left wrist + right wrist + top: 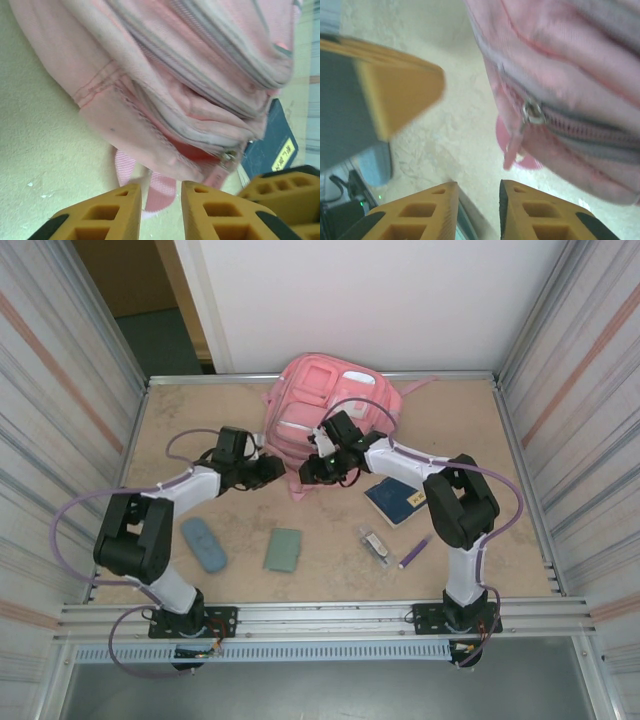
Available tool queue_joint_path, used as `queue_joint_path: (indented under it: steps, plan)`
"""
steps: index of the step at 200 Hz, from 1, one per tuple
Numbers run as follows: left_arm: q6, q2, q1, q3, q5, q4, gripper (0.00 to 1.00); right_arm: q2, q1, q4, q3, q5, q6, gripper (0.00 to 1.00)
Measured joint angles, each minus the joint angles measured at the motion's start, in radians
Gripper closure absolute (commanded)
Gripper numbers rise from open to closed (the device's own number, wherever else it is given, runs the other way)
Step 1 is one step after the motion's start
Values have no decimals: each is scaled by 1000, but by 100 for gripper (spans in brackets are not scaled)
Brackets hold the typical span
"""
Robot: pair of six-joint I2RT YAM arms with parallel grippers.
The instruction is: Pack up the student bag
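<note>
The student bag (330,400) is a large pink backpack lying at the back middle of the table. Its near end faces both grippers. My left gripper (276,473) sits just left of that end, and my right gripper (309,472) is close beside it. In the left wrist view the left gripper (161,189) is open with nothing between its fingers, and a pink strap loop (159,187) lies just beyond. In the right wrist view the right gripper (479,186) is open and empty. It sits just below a metal zipper pull (534,112) with a pink tab (512,150) hanging free.
A dark blue notebook (395,500) lies right of the bag. Nearer the front lie a light blue case (203,543), a green pouch (284,549), a small clear item (375,543) and a purple pen (415,552). Striped curtains enclose the table on both sides.
</note>
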Motion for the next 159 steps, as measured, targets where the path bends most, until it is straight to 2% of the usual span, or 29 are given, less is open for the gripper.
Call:
queue_joint_path:
  steps: [47, 80, 101, 120, 159]
  plan:
    - [67, -26, -21, -1, 53, -6, 62, -70, -58, -10, -61, -18, -29, 67]
    - [138, 1, -101, 71, 23, -79, 54, -161, -118, -15, -65, 55, -49, 65]
    - [165, 9, -155, 121, -31, -121, 52, -219, -153, -15, -89, 109, -52, 64]
    - [169, 19, -206, 167, -124, -177, 52, -254, -177, -15, -117, 166, -53, 64]
    - [153, 130, -272, 260, -257, -269, 53, -286, -184, -10, -157, 225, -53, 63]
